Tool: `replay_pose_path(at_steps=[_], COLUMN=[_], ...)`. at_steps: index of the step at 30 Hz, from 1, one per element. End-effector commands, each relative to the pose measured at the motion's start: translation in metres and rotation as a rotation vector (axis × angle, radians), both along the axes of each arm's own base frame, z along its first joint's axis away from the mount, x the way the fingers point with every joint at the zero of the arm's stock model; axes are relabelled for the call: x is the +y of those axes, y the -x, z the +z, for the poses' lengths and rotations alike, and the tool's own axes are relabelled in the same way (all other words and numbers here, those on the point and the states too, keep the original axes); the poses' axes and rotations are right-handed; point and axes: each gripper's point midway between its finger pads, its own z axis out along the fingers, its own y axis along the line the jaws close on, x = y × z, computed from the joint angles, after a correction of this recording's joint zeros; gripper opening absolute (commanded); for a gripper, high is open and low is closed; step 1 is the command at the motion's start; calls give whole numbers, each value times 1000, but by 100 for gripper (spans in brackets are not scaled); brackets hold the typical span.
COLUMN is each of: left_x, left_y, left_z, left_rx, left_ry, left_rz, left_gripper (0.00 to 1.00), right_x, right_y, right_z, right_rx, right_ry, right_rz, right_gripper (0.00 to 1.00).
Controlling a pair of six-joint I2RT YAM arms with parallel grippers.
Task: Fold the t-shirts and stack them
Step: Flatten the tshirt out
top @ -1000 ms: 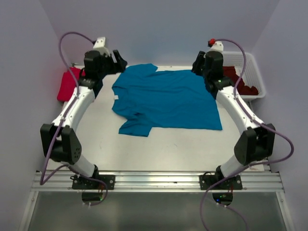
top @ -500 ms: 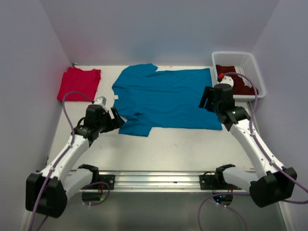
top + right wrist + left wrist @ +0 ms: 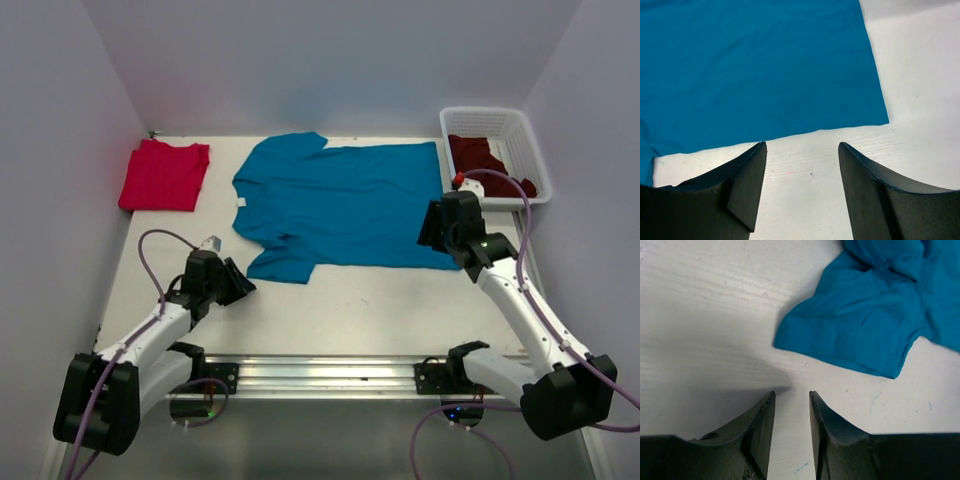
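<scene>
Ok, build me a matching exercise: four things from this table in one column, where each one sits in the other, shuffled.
1. teal t-shirt
2. red t-shirt
3. maroon t-shirts
4. left gripper

A. in the white basket, far right
B. over bare table, near left
C. folded, far left corner
D. spread flat, centre

Pairs: 1-D, 2-C, 3-A, 4-B.

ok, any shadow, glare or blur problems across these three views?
Top external: soft even light, no glare, teal t-shirt sharp, faint pink cast on the wall by the red t-shirt. Left wrist: left gripper throws a broad grey shadow on the table; sleeve crisp. Right wrist: right gripper renders near black, little detail; cloth evenly lit, no blur.
</scene>
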Motion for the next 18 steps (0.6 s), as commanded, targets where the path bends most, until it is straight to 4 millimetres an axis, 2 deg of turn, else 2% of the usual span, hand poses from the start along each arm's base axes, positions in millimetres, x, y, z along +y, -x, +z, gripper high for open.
replay_pose_path(at_steps=[1,4,10,13,15,18], left_x=[-5,-1,18,31,33,32], left_y=[-31,-34,-38,-34,-37,-37], left_z=[20,18,13,4,5,-4], left_rx=[-132,-136,-117,-70,-74,-59], left_ry=[58,41,-51,-121,-139,-141], left_rz=[33,52,132,165,166,152], left_gripper=[38,37,39,43,46,47], right_x=[-2,-2,-1,2,2,4], right_y=[-4,-6,-8,-10,-12,-14], right_z=[2,-2,-10,-13,-13,-14], right_rx=[-9,4,18,22,22,24], right_ry=[13,25,25,18,15,11], right_rz=[-16,-12,-7,-2,-3,3], right_gripper=[63,63,63,63,63,63])
